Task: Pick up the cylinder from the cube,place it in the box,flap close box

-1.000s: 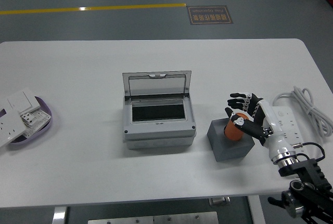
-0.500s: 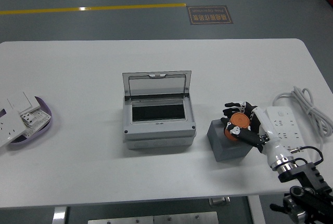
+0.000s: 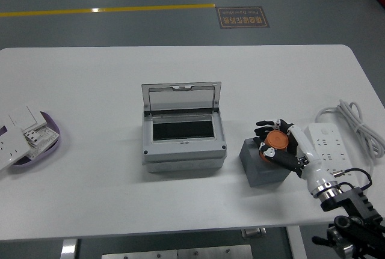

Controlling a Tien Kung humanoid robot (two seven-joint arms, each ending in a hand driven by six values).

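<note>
Gripping cylinder (image 3: 276, 145) atop cube (image 3: 264, 166): right hand (image 3: 281, 146).

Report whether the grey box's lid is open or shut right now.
Open. The box has its clear flap standing upright at the back edge, leaving the dark interior exposed with nothing visible inside.

black-fingered robot hand (image 3: 278, 143); white forearm; silver wrist ring; seemingly black cabling

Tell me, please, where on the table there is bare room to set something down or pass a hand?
Bare: the far strip behind the open box, the stretch between the box and the purple tray, and the near edge in front of the box. Crowded: the right side, where the right hand grips the orange cylinder on the grey cube, beside the power strip.
</note>
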